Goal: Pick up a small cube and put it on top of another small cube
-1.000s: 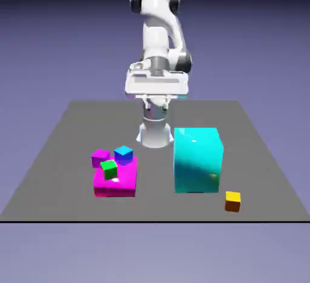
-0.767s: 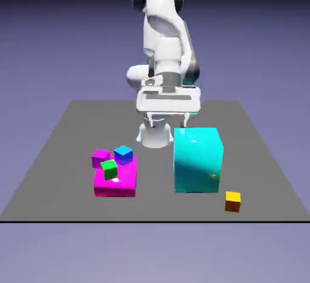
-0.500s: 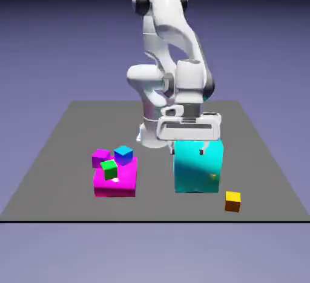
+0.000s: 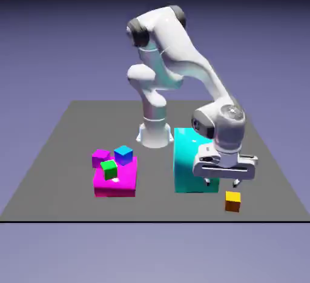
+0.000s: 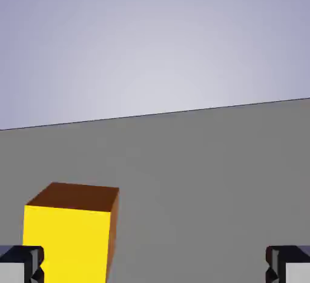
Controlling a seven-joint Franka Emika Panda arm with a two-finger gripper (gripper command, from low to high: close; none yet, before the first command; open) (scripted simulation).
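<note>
The small orange cube (image 4: 233,201) with a yellower top sits on the grey table near its front edge, toward the exterior view's right. My gripper (image 4: 222,183) hangs open just above and slightly behind it, holding nothing. In the hand view the orange cube (image 5: 69,233) shows large at lower left, beside the left fingertip (image 5: 21,263), while the right fingertip (image 5: 289,265) stands far off at the right. The small blue cube (image 4: 123,154) with a lighter top rests at the back of a flat magenta block (image 4: 115,182), far to the exterior view's left.
A big cyan block (image 4: 187,154) stands right behind my gripper, partly hidden by the hand. A tiny green cube (image 4: 109,169) lies on the magenta block, and a tiny magenta cube (image 4: 100,157) sits at its back left. The table's front edge (image 4: 151,220) is close.
The arm swung from upright at the back down and forward to the exterior view's right, past the cyan block, ending low over the orange cube. The fingers spread wider early on.
</note>
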